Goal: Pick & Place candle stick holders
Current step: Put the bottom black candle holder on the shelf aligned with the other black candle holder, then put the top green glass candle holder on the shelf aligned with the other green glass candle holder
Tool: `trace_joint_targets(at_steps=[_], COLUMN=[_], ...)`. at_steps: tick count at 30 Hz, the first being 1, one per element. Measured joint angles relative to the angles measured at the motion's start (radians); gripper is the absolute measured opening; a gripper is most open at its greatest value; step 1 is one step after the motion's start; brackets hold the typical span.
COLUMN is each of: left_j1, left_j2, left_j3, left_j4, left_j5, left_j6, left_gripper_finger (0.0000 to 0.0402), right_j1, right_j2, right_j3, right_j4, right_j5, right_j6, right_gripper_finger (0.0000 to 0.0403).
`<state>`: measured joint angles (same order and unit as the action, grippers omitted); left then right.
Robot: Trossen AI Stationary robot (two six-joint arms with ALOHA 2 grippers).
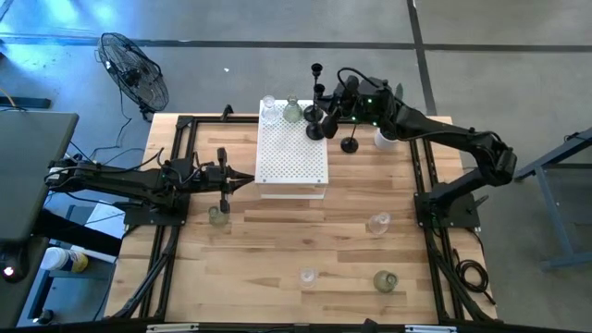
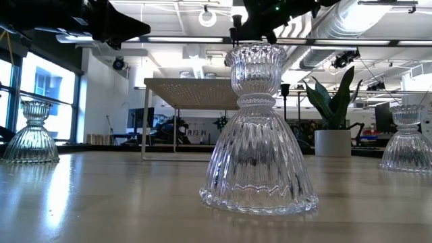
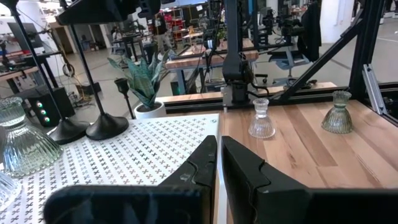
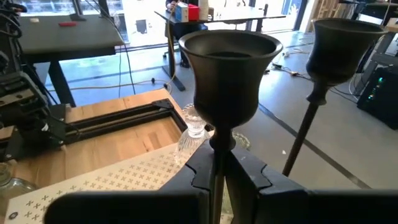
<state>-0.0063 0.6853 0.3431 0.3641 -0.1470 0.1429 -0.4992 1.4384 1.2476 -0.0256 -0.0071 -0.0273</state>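
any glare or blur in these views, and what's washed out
Low view: the near clear holder fills the frame, backlit by bright ceiling lights. Left wrist view: the background is overexposed at the upper left, and the left gripper close up looks soft. Right wrist view: windows behind the black holder in the right gripper are blown out.

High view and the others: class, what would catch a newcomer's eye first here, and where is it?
Close to the low camera, a ribbed clear glass candle holder fills the picture. At the table's far edge, the right gripper is clamped on the thin stem of a black candle holder over the white perforated box, where other black holders stand. The left gripper, shut, waits beside the box.
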Motion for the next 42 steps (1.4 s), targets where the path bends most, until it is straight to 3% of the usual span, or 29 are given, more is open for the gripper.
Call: trace_joint_targets(at_steps=[18,31,38,42], left_j1=[0.0,0.0,0.0,0.0], left_j2=[0.0,0.0,0.0,0.0], left_j3=[0.0,0.0,0.0,0.0], left_j4=[0.0,0.0,0.0,0.0], left_j5=[0.001,0.001,0.001,0.0], left_j6=[0.0,-0.014,-0.014,-0.016], left_gripper_finger=[0.0021,0.0021,0.0021,0.0021], right_j1=[-0.001,0.0,0.006,0.026], right_j2=[0.001,-0.003,-0.041,-0.085], right_j3=[0.0,-0.001,0.035,0.052], right_j4=[0.012,0.022,-0.076,-0.17], right_j5=[0.025,0.026,0.026,0.036], right_j6=[0.026,0.028,0.027,0.048], right_gripper_finger=[0.0021,0.0138,0.0171,0.0171])
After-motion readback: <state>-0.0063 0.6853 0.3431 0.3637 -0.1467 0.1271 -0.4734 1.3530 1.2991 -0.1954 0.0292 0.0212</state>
